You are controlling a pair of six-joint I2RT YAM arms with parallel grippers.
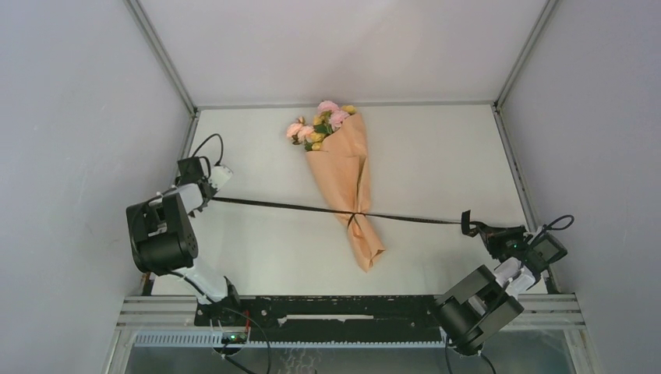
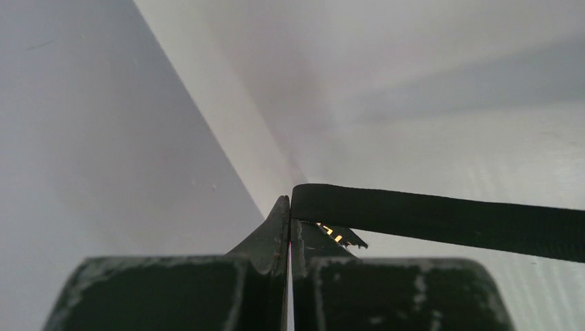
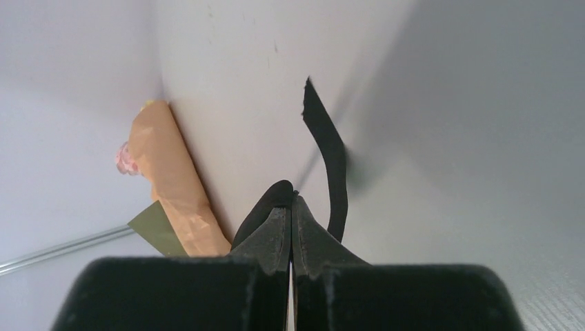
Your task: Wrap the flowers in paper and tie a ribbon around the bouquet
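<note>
You're on the tie: left hand [image 2: 290,207] and right hand [image 3: 293,198] each clamp an end of the ribbon [image 1: 281,206], taut across the bouquet [image 1: 343,171], so next pull apart evenly to cinch.

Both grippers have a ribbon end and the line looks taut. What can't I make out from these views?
- Top view: where the ribbon crosses the bouquet is too small to tell a knot from a plain wrap.
- Left wrist view: the ribbon's gold lettering is unreadable, mostly behind the fingers of the left gripper.
- Right wrist view: the bouquet's near end is hidden behind the right gripper.
</note>
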